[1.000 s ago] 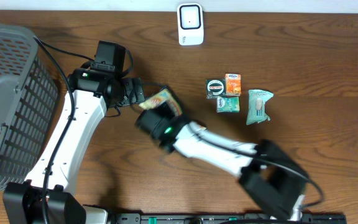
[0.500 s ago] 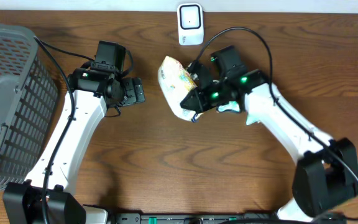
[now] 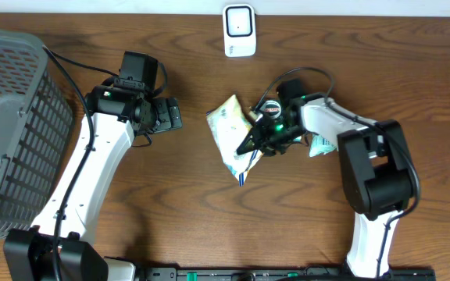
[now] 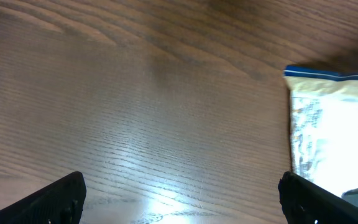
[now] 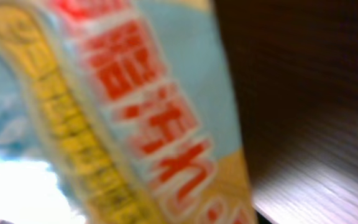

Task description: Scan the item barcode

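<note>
1. Dark wood surface (image 3: 170, 218) is carrying the work: a grey basket (image 3: 6, 117) is sitting at the left edge, and the white scanner (image 3: 239, 30) is standing at the middle of the far edge.
2. The cleaning-product bag (image 3: 231, 134) is lying mid-surface, on the near side of the scanner and well apart from it. Its long axis is running from far-left to near-right, so one short end is pointing roughly toward the scanner.
3. The right arm (image 3: 326, 119) is reaching in from the right, and the right jaws are meeting the bag's right long edge, square to that axis. Blurred red and yellow print is filling the right wrist view, so the bag is sitting directly ahead of those jaws.
4. Whether the right jaws are clamping the bag or only touching it cannot be told, because the contact is hidden from overhead.
5. The left arm (image 3: 92, 156) is holding the left jaws wide apart and empty, left of the bag, with bare wood between.
6. The right arm is the nearer one. The coming move is probably depending on carrying the bag toward the far edge, with its barcode face, not visible at present, turned to the scanner.
</note>
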Controlling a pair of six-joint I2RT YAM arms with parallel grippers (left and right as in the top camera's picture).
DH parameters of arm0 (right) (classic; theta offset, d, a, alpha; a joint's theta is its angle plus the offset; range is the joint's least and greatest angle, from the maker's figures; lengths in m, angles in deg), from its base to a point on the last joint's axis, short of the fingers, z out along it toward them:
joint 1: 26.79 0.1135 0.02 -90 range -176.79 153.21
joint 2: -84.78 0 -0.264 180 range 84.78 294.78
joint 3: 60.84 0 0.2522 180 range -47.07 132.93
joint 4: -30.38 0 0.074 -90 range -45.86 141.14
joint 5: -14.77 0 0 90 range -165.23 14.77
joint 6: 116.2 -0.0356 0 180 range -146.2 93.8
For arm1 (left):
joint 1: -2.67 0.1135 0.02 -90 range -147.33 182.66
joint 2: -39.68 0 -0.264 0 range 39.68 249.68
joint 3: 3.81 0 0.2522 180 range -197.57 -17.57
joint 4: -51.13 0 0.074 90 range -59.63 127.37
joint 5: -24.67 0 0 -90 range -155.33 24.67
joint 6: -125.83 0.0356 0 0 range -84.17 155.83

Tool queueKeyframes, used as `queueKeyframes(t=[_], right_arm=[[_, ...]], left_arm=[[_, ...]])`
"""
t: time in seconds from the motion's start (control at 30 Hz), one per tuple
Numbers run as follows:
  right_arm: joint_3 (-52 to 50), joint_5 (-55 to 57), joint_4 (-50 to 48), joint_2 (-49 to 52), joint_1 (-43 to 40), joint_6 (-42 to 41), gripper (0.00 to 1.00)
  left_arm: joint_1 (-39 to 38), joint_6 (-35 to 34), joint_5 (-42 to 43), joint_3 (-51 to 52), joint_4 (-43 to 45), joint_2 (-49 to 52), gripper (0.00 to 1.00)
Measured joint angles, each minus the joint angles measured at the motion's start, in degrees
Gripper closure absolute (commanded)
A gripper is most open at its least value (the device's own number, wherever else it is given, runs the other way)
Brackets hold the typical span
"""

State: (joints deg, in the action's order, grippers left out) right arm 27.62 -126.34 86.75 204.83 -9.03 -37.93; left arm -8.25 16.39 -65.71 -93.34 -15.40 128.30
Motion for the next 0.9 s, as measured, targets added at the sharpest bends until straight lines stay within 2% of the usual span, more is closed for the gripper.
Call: queueKeyframes(t=[0.1, 0.17, 0.23, 0.3, 0.4, 0.53, 0.6, 0.67, 0.9], right_arm=[[1.3, 8.3, 3.3, -3.2, -0.3, -0.4, 0.56], [2.4, 13.6, 5.2, -6.3, -0.3, -0.7, 0.42], [3.9, 18.5, 6.1, -10.3, -0.3, -0.4, 0.37], [5.0, 22.0, 6.3, -14.0, -0.2, -0.4, 0.37], [5.9, 26.4, 6.1, -20.5, 0.2, -0.3, 0.47], [6.2, 29.0, 5.4, -24.8, 2.2, -0.1, 0.67], [6.2, 29.7, 5.0, -24.8, 3.8, 0.2, 0.78], [6.2, 30.4, 4.4, -24.3, 5.7, 0.3, 0.99], [6.2, 34.8, 2.7, -17.4, 11.7, 0.1, 0.99]], left_arm=[[0.0, 0.0, 0.0, 0.0, 0.0, 0.0, 0.02], [0.0, 0.0, 0.0, 0.0, 0.0, 0.0, 0.02], [0.0, 0.0, 0.0, 0.0, 0.0, 0.0, 0.02], [0.0, 0.0, 0.0, 0.0, 0.0, 0.0, 0.02], [0.0, 0.0, 0.0, 0.0, 0.0, 0.0, 0.02], [0.0, 0.0, 0.0, 0.0, 0.0, 0.0, 0.02], [0.0, 0.0, 0.0, 0.0, 0.0, 0.0, 0.02], [0.0, 0.0, 0.0, 0.0, 0.0, 0.0, 0.02], [0.0, 0.0, 0.0, 0.0, 0.0, 0.0, 0.02]])
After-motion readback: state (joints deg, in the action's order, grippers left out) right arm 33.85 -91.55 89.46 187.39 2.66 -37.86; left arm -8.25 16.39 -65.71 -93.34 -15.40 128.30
